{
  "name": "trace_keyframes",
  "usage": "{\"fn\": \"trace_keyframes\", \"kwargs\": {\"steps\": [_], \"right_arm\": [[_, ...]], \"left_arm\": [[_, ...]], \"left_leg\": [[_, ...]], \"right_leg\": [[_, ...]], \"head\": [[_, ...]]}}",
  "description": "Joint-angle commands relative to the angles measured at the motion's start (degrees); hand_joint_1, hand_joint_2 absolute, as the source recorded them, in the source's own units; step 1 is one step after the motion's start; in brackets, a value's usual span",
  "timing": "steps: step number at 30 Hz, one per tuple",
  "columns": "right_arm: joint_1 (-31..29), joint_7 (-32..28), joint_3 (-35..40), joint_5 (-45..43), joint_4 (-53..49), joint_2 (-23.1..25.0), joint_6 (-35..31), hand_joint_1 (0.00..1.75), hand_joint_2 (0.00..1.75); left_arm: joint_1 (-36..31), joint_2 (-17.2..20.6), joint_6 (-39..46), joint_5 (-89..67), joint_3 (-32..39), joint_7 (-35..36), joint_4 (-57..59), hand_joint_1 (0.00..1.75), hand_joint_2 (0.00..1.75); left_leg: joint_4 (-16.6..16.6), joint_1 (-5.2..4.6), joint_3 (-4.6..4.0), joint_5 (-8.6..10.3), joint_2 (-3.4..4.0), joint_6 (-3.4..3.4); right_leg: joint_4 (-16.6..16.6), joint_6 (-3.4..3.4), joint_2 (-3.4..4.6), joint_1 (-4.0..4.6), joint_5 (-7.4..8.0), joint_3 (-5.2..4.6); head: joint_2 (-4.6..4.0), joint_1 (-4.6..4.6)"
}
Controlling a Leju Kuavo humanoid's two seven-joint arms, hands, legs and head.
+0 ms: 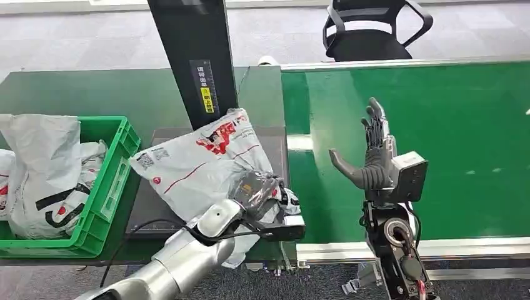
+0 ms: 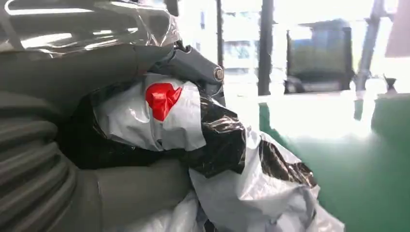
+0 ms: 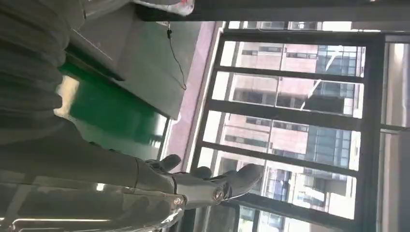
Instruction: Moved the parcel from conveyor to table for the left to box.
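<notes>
1. The left hand (image 1: 265, 194) grabs the near end of the parcel (image 1: 200, 162).
2. The parcel is held up over the dark table (image 1: 150, 219), right of the green box (image 1: 103, 187).
3. The right hand (image 1: 375, 153) is held up over the conveyor (image 1: 437, 125), fingers apart, holding nothing.

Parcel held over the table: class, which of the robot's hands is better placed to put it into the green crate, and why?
Left. The left hand already grips the parcel, which it holds up beside the green crate. The right hand is raised, holding nothing, over the conveyor.
</notes>
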Motion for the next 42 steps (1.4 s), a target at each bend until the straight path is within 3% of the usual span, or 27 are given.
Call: {"fn": "trace_keyframes", "kwargs": {"steps": [1,6,9,12,16,23,24,25,31,34,36,38,42], "right_arm": [[0.29,0.45,-0.54,0.20,-0.78,-0.24,0.00,0.00,1.75],[0.32,0.45,-0.52,0.17,-0.79,-0.29,0.04,0.00,1.75],[0.63,0.38,-0.44,0.20,-0.96,-0.27,0.03,0.00,1.75],[1.46,-0.19,0.02,-0.08,-0.69,-1.07,-0.26,0.00,1.75],[0.31,-1.40,0.99,-0.85,1.80,-1.49,-0.34,0.00,1.75],[0.31,-1.40,0.99,-0.85,1.80,-1.49,-0.34,0.00,1.75],[-0.05,-1.47,1.22,-0.97,2.00,-1.53,-0.39,0.00,1.75],[-0.17,-1.65,1.40,-1.34,2.13,-1.73,-0.64,0.00,1.75],[-2.02,-2.77,2.74,-3.34,4.62,-3.36,-0.78,0.00,1.75],[-2.49,-3.25,3.19,-4.00,5.52,-4.01,-0.67,0.00,1.75],[-3.63,-3.69,4.11,-4.72,6.60,-4.47,-0.08,0.00,1.75],[-4.26,-3.79,4.31,-5.14,7.28,-4.63,-0.07,0.00,1.75],[-1.74,-4.00,3.44,-5.45,4.40,-5.33,-0.29,0.00,1.75]], "left_arm": [[4.11,4.61,13.54,-1.05,11.69,-3.94,-6.25,1.75,1.75],[4.44,4.35,14.00,-0.82,12.34,-4.65,-6.69,1.75,1.75],[6.73,6.27,21.64,0.63,15.35,-10.41,-10.86,1.75,1.75],[14.44,5.83,22.00,-1.72,29.03,-21.86,-24.91,1.75,1.75],[20.92,0.57,22.00,-0.55,44.63,-39.06,-34.95,1.75,1.75],[20.92,0.57,22.00,-0.55,44.63,-39.06,-34.95,1.75,1.75],[21.27,-1.10,22.00,-0.68,46.83,-41.66,-36.45,1.75,1.75],[22.29,-1.76,22.00,1.91,47.06,-43.80,-40.59,1.75,1.75],[29.30,3.25,22.00,12.58,36.98,-43.80,-66.08,1.75,1.75],[30.53,2.72,22.00,10.51,38.25,-43.80,-75.25,1.75,1.75],[29.59,4.27,22.00,3.66,38.42,-43.80,-85.30,1.75,1.75],[29.62,5.94,22.00,0.14,37.63,-43.80,-88.40,1.75,1.75],[28.98,5.87,22.00,2.46,38.26,-43.80,-92.32,1.75,1.75]], "left_leg": [[-0.11,0.00,0.02,0.02,0.12,0.12],[-0.03,-0.01,-0.06,0.02,-0.02,0.11],[-0.05,-0.01,-0.09,0.04,-0.01,0.13],[-0.10,0.02,-0.08,0.03,0.14,0.15],[-0.02,0.02,-0.10,-0.04,0.11,0.12],[-0.08,0.02,-0.19,0.05,0.14,0.17],[-0.04,0.01,-0.20,0.01,0.15,0.11],[-0.07,0.02,-0.20,0.04,0.13,0.15],[-0.03,0.05,-0.21,-0.06,0.29,0.18],[0.04,0.05,-0.35,-0.05,0.22,0.12],[0.04,0.05,-0.39,-0.04,0.22,0.12],[0.11,0.09,-0.51,-0.04,0.24,0.09],[-0.03,0.02,-0.31,-0.01,0.12,0.09]], "right_leg": [[-0.11,-0.21,0.10,0.04,0.08,-0.04],[-0.05,-0.17,-0.02,0.03,0.04,-0.07],[-0.07,-0.17,-0.02,0.04,0.07,-0.10],[-0.12,-0.25,0.11,0.08,0.10,-0.15],[-0.07,-0.15,0.08,0.06,0.03,-0.15],[-0.12,-0.22,0.08,0.08,0.10,-0.24],[-0.07,-0.15,0.09,0.05,0.05,-0.24],[-0.11,-0.20,0.07,0.07,0.08,-0.23],[-0.09,-0.25,0.18,0.11,0.04,-0.28],[-0.02,-0.17,0.15,0.09,0.03,-0.38],[-0.03,-0.15,0.18,0.09,0.05,-0.42],[0.05,-0.15,0.19,0.12,0.05,-0.52],[-0.05,-0.16,0.07,0.06,0.02,-0.31]], "head": [[0.00,0.00],[0.00,0.00],[0.00,0.00],[0.00,0.02],[0.00,0.02],[0.00,0.00],[0.00,0.00],[0.00,0.00],[0.00,0.00],[0.00,0.00],[0.00,0.00],[0.00,0.02],[0.00,0.02]]}}
